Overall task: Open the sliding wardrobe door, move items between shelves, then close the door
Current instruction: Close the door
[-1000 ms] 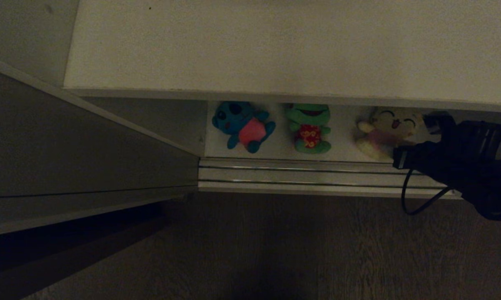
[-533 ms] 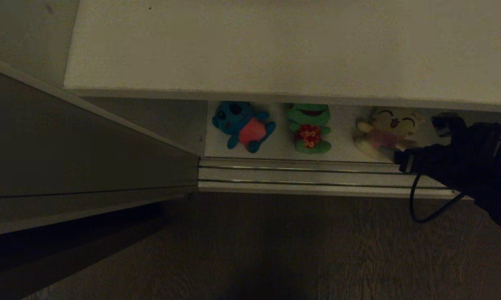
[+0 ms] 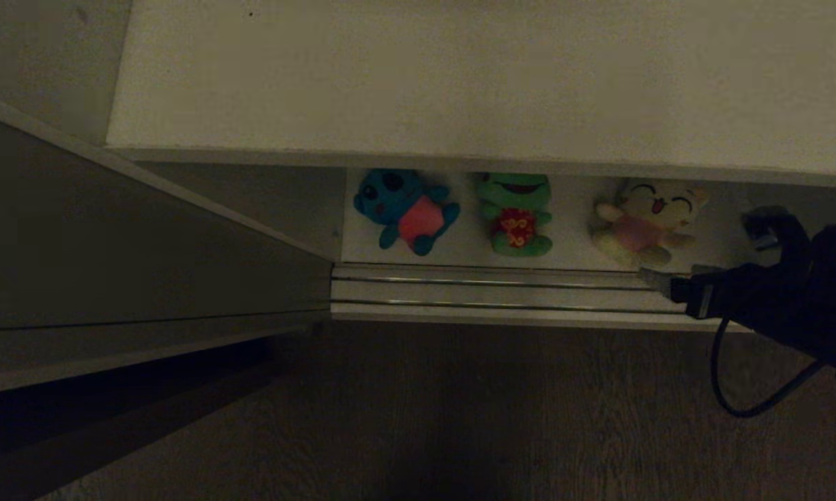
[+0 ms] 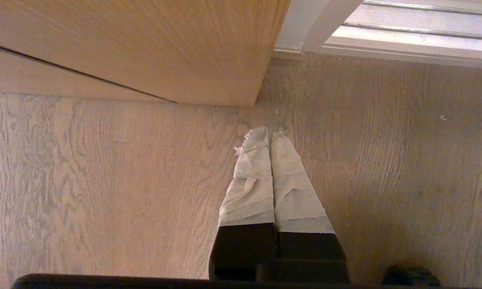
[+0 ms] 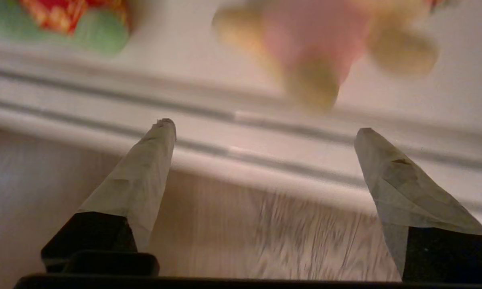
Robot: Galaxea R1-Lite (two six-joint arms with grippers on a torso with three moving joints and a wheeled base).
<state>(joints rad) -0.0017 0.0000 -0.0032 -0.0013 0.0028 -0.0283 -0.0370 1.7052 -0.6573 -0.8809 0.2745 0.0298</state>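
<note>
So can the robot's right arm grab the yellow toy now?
Probably yes. The right gripper has its fingers wide open and empty, out over the floor rails. The yellow toy lies just past them on the lower shelf, with nothing in between.

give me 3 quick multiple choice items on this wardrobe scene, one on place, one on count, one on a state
1. Which toy lies between the other two?
A. the frog
B. the blue toy
C. the yellow toy

2. How many toys lie on the lower shelf?
A. one
B. two
C. three

3. How do the right gripper's jaws stand?
A. shut on the yellow toy
B. open, holding nothing
C. shut, empty

Key:
1 A: the frog lies between the blue toy and the yellow toy.
2 C: all three lie in a row on the lower shelf.
3 B: in the right wrist view the right gripper has its jaws wide apart over the rails, with the yellow toy beyond them.
</note>
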